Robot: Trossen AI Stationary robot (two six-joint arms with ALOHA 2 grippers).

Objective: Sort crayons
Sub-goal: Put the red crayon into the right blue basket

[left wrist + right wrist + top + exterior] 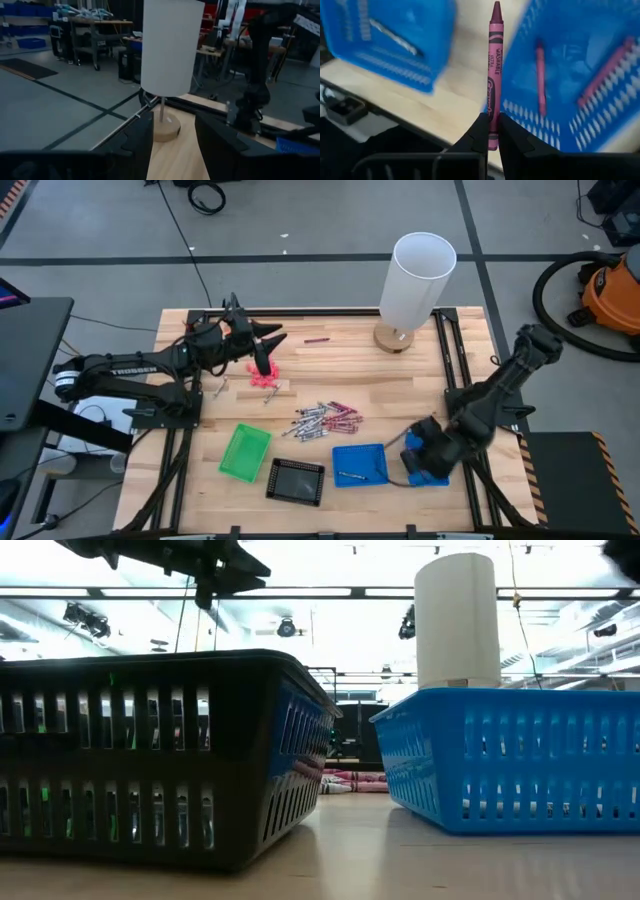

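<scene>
A pile of maroon and grey-white crayons [325, 420] lies on the table's middle, also seen in the low view [350, 780]. One maroon crayon [316, 339] lies alone at the far side. My right gripper [491, 131] is shut on a maroon crayon [494, 75] over the near right, between two blue trays. The left one [385, 40] holds a grey-white crayon [392, 37]. The right one [570, 75] holds maroon crayons [540, 80]. My left gripper [172, 135] stands open and level above the far left, with nothing between its fingers. My right gripper pinches the maroon crayon's blunt end [493, 137] between its two fingers. The fingers slant steeply down from above. The crayon runs on in line with them, its pointed tip [496, 10] farthest from the fingers. It is lifted clear, over the rim of the right blue tray.
A white lamp [415, 280] stands at the far right of the table. A green tray [245, 452] and a black tray [296, 480] sit at the near edge, left of the blue trays. Bright pink bits [265, 375] lie below my left gripper.
</scene>
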